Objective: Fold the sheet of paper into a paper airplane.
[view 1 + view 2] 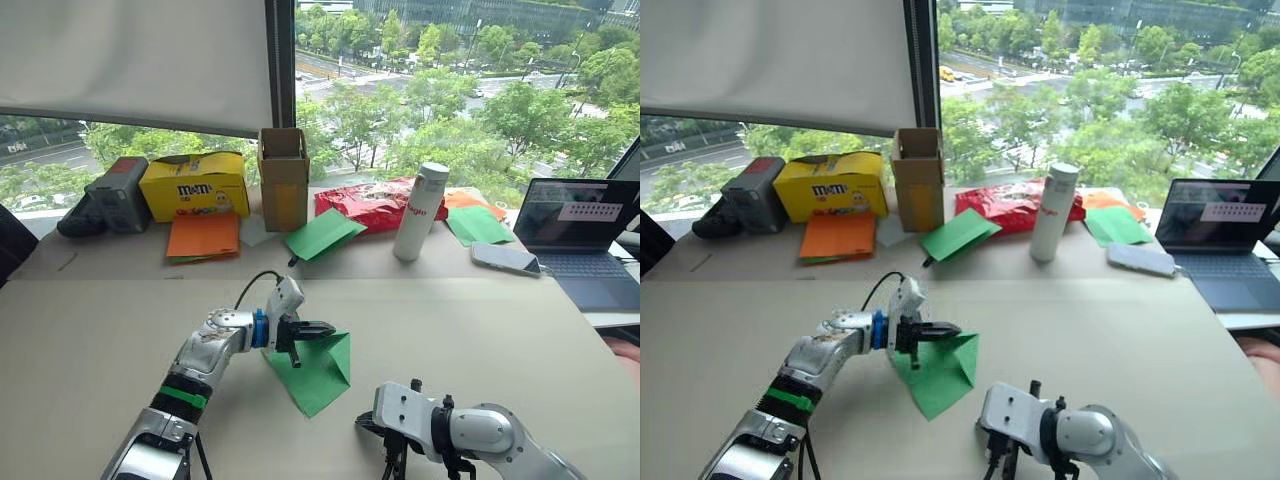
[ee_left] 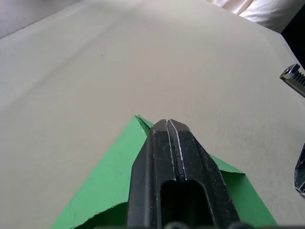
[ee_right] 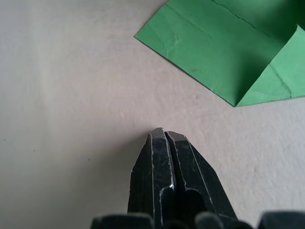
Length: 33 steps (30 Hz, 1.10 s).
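Head stereo pair looked forward and down over the table (image 1: 480, 320) toward the window; both eyes shared the whole scene, slightly offset. Left wrist camera sat close, sighting along the left gripper (image 2: 166, 122) over the sheet of paper (image 2: 105, 186). Right wrist camera looked steeply down past the right gripper (image 3: 163, 131), sharing that sheet.

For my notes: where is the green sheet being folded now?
The sheet of paper lies on the near table, under the left gripper.

bright green creased sheet of paper (image 1: 318, 372): thin, matt
beige table top (image 1: 480, 320): matt, smooth
black left gripper fingers (image 2: 178, 167): hard plastic, slight sheen
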Tool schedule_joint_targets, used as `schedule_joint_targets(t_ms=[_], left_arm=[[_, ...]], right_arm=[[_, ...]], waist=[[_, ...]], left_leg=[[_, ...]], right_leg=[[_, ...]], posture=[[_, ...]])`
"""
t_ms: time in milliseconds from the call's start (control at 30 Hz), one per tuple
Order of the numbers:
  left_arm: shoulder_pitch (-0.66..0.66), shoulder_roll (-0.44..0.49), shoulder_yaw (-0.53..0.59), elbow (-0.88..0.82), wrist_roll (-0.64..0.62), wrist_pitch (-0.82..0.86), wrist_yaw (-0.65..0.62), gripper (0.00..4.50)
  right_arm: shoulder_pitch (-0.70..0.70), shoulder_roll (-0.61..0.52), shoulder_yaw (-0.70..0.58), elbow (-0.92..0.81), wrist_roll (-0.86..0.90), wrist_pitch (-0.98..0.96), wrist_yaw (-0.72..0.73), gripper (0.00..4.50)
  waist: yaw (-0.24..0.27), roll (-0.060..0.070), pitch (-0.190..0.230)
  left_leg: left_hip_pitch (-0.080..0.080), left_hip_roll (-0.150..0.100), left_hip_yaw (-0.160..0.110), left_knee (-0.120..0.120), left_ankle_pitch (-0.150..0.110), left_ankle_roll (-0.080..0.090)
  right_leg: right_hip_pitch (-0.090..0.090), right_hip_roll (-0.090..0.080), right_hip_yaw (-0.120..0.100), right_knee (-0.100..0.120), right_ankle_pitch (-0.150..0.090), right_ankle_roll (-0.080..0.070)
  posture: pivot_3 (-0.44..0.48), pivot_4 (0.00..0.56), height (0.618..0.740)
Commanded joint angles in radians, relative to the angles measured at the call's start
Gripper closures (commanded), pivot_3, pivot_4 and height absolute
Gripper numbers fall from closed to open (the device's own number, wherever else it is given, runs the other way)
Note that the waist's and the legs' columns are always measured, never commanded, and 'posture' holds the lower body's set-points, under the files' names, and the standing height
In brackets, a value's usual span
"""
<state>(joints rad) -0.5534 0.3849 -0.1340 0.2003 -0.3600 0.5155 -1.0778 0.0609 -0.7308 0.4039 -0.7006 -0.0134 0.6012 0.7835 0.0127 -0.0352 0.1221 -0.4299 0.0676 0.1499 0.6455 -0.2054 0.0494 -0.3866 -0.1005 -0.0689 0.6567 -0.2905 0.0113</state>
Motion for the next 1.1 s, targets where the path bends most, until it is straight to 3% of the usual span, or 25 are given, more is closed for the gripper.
schedule_joint_targets(t_ms=[33,167,300,467,700,833,967,1100], left_arm=[[-0.014,0.008,0.071,-0.02,-0.05,0.02,0.019,4.47],[-0.028,0.009,0.088,0.018,-0.035,-0.011,0.035,4.47],[-0.025,0.018,0.024,0.08,0.044,-0.091,0.019,4.47],[0.019,0.04,-0.13,0.257,0.242,-0.346,0.0,4.47],[0.044,0.039,-0.156,0.361,0.297,-0.46,0.002,4.47],[0.047,0.031,-0.124,0.344,0.263,-0.433,0.004,4.47],[0.025,0.011,-0.012,0.261,0.118,-0.311,-0.016,4.47],[0.009,0.059,0.101,0.14,-0.021,-0.218,-0.079,4.47]], right_arm=[[0.005,-0.02,0.018,0.047,0.001,0.051,0.013,4.5],[-0.026,-0.006,0.043,0.075,-0.001,0.066,0.019,4.5],[-0.074,0.016,0.056,0.117,-0.01,0.056,0.015,4.5],[-0.138,0.07,0.066,0.153,-0.004,0.067,0.008,4.5],[-0.195,0.106,0.074,0.193,-0.021,0.093,-0.01,4.5],[-0.202,0.12,0.054,0.201,-0.014,0.108,-0.028,4.5],[-0.187,0.152,-0.03,0.178,0.059,0.12,-0.03,4.5],[-0.165,0.149,-0.122,0.131,0.134,0.144,-0.022,4.5]], waist=[[0.0,0.0,0.0],[0.0,-0.001,0.0],[-0.001,-0.002,0.001],[-0.011,-0.002,0.0],[-0.01,-0.001,-0.001],[-0.01,-0.001,-0.002],[-0.01,-0.001,-0.001],[-0.011,-0.001,0.002]], left_leg=[[0.0,0.0,0.0,0.0,0.0,0.0],[0.001,0.0,0.0,0.001,0.0,0.0],[0.004,0.001,0.0,0.0,0.0,0.0],[0.004,0.002,0.0,0.0,0.0,-0.001],[0.006,0.003,0.0,0.0,0.0,-0.001],[0.006,0.004,0.0,0.0,0.0,-0.001],[0.006,0.004,0.0,0.0,0.0,-0.001],[-0.002,0.002,0.0,0.0,0.001,-0.001]], right_leg=[[0.0,0.0,0.0,0.0,0.0,0.0],[-0.001,0.0,-0.001,0.0,0.0,0.001],[0.0,0.001,-0.001,0.0,0.0,0.0],[0.0,0.003,0.0,0.0,0.0,-0.002],[0.0,0.002,-0.001,0.0,-0.001,-0.004],[0.0,0.001,0.0,0.0,-0.001,-0.004],[0.0,0.002,0.0,0.001,-0.001,-0.004],[-0.002,0.002,0.0,0.003,-0.001,-0.004]], posture=[[0.0,0.15,0.739],[0.0,0.15,0.739],[0.0,0.15,0.739],[0.0,0.15,0.739],[0.0,0.15,0.739],[0.0,0.15,0.739],[0.0,0.15,0.739],[0.0,0.15,0.739]])
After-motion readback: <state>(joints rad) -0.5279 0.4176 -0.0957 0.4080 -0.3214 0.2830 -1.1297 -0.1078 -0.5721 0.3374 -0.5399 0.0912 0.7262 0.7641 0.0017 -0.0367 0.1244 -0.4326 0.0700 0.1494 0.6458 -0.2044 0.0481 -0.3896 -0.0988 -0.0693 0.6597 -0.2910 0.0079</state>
